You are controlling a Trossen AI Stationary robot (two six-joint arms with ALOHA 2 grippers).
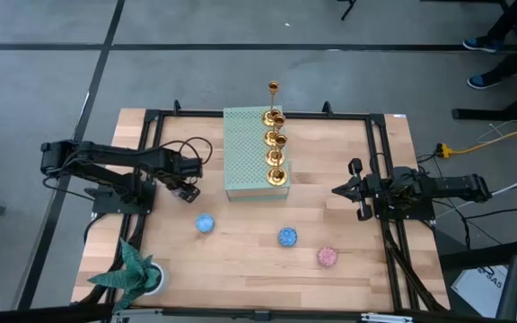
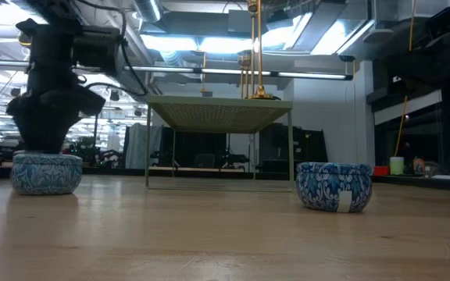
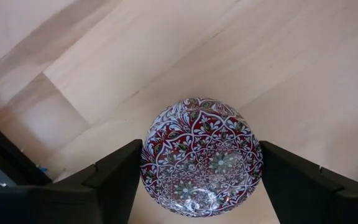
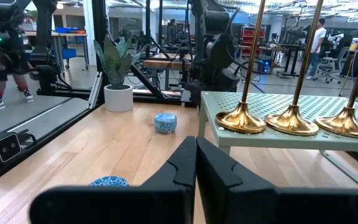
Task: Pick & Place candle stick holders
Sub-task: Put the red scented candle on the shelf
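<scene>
Where the candle stick holders (image 1: 276,144) stand, four in a row down the right side of a pale green perforated stand (image 1: 249,154) at upper centre of the high view, no gripper touches them. Left gripper (image 1: 187,191), left of centre, hangs over the table with a red patterned disc (image 3: 201,155) held between its fingers (image 3: 114,180). Right gripper (image 1: 337,191), at right of centre, is closed and empty. Two blue discs (image 1: 205,222) and a pink disc (image 1: 328,257) lie below the stand.

Four gold candle stick holders (image 1: 276,144), four round discs (image 1: 287,237), one potted plant (image 1: 135,271)
</scene>
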